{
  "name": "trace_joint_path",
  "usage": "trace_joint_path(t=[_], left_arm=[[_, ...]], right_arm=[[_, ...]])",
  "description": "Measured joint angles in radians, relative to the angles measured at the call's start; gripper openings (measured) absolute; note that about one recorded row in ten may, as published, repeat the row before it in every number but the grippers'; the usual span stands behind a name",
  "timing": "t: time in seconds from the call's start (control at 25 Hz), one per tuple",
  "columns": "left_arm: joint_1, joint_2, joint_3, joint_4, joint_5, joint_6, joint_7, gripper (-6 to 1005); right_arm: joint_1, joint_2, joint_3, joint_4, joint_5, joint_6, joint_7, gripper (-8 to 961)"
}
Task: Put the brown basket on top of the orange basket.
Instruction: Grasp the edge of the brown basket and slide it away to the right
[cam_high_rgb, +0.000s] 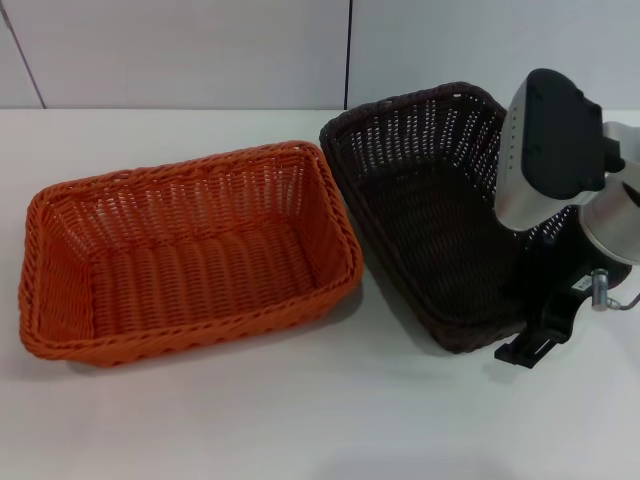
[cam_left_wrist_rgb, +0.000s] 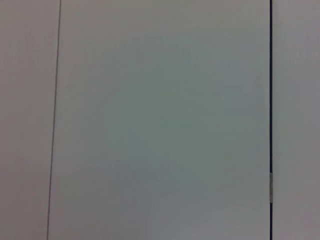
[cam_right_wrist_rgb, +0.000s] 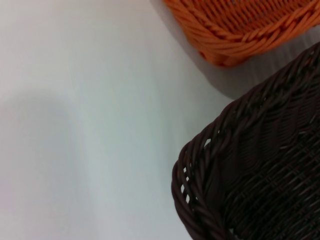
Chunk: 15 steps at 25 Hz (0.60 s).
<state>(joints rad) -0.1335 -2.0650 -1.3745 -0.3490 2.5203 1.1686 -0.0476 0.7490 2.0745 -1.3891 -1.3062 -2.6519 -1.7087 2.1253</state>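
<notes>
The right gripper (cam_high_rgb: 530, 345) reaches down over the near right rim of the brown basket (cam_high_rgb: 420, 200); finger state cannot be determined. The basket sits tilted, just beside the orange basket (cam_high_rgb: 180, 250) on the white table (cam_high_rgb: 300, 420).

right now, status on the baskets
Right end effector at brown basket near rim. Brown basket beside orange basket, not stacked. Left arm out of view.
</notes>
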Motion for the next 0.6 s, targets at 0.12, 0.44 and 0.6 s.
trace_joint_path(t=[0.12,0.44,0.6], left_arm=[[-0.001,0.001,0.0,0.005,0.0,0.0,0.0,773],[-0.003,0.001,0.0,0.012,0.0,0.0,0.0,772],[-0.003,0.001,0.0,0.013,0.0,0.0,0.0,772]], right_arm=[[0.002,0.0,-0.004,0.017,-0.002,0.016,-0.001,745],[0.001,-0.001,-0.018,0.064,-0.031,0.081,0.02,708],[-0.01,-0.001,-0.021,0.046,-0.033,0.081,0.02,620]])
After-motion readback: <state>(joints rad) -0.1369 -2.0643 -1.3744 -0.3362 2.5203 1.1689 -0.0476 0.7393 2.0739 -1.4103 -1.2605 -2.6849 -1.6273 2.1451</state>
